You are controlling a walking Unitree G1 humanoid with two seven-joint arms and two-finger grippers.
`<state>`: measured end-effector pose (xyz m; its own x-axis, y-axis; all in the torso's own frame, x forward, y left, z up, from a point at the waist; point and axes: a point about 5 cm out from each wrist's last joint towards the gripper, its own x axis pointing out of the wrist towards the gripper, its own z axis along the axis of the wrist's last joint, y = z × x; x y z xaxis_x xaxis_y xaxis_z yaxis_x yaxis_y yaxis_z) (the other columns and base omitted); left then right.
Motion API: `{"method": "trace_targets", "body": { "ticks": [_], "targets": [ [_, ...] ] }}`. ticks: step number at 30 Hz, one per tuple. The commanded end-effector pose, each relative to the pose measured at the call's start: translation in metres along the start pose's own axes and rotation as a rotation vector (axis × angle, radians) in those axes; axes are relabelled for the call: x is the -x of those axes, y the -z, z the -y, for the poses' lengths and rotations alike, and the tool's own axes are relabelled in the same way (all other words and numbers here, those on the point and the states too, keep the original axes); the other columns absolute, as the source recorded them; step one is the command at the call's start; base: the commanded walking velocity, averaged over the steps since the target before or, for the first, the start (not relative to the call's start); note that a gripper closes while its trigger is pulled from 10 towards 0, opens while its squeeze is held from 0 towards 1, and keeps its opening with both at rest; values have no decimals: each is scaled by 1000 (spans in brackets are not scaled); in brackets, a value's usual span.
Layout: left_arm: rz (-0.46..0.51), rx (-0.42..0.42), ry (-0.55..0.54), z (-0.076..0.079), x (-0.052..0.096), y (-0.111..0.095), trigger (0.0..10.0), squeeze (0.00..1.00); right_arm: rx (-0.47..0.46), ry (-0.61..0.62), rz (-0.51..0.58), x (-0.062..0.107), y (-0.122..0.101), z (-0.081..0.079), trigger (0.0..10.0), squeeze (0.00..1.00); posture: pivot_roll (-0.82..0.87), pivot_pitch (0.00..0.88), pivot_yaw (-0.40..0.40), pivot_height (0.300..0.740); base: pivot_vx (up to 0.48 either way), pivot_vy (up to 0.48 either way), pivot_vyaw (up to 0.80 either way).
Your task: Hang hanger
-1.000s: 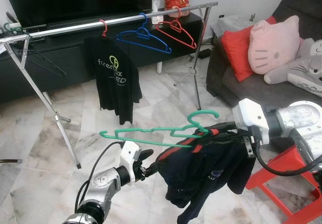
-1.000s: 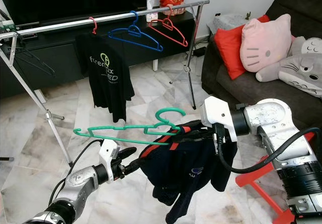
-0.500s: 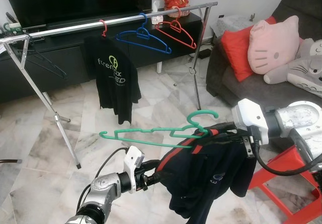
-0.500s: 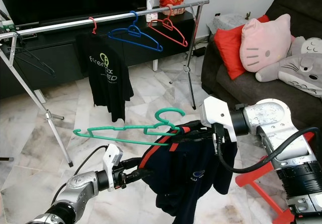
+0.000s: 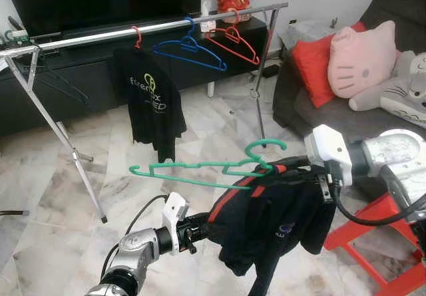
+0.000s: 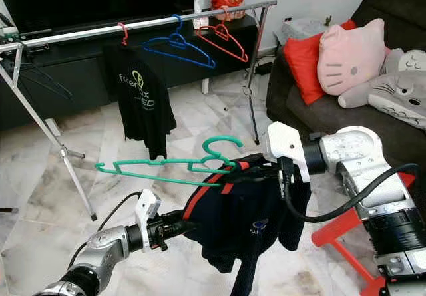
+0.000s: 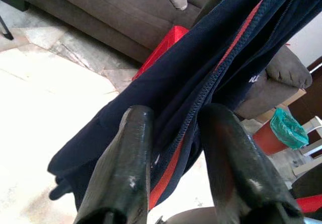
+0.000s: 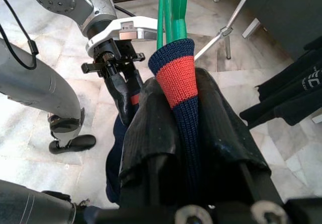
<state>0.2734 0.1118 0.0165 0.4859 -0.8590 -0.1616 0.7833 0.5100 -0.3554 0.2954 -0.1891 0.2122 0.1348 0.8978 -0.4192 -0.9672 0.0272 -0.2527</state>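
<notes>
I've got my left gripper (image 5: 200,225) lowest and closest in, its two fingers (image 7: 126,168) still open around a fold of the dark jacket (image 5: 273,223) along the red stripe — I mean to hold that edge so the cloth stays spread and doesn't swing while the garment is carried. Just above and to the right of it, my right gripper (image 8: 176,133) is clamped on the jacket's navy-and-red collar, with the green hanger (image 5: 206,169) pressed in alongside that collar; gripping there lets one gripper bear both hanger and cloth, and leaves the hook free on top. The hanger lies nearly level, its long bar reaching out leftward past the left gripper, the hook rising just ahead of the right gripper's fingers. The jacket droops below both, off the marble floor (image 5: 60,196).

Well beyond the grippers stands the clothes rail (image 5: 100,36), carrying a black T-shirt (image 5: 154,103), a blue hanger (image 5: 190,50) and a red hanger (image 5: 233,42). I judge the hook must still be raised and carried forward to that bar — the gap between shirt and rail end looks the likely spot.
</notes>
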Motion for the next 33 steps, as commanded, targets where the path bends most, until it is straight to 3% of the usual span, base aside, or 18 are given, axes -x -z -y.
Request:
{"method": "trace_targets", "body": {
  "ticks": [1,24,30,33],
  "targets": [
    [10,11,6,-1,-1,-3,0,0,25,10,2,1,-5,4,0,0,-221,0,-56,740,0,0,0],
    [-14,11,-27,-4,5,0,0,0,-6,32,-27,3,9,2,0,0,-211,0,-55,740,0,0,0],
    [-89,-30,-162,-12,15,10,0,0,-60,30,-87,15,26,-9,0,0,-209,0,-51,740,0,0,0],
    [-135,-106,-316,-22,22,12,0,0,-90,31,-118,20,36,-15,0,0,-209,0,-49,740,0,0,0]
  ]
}}
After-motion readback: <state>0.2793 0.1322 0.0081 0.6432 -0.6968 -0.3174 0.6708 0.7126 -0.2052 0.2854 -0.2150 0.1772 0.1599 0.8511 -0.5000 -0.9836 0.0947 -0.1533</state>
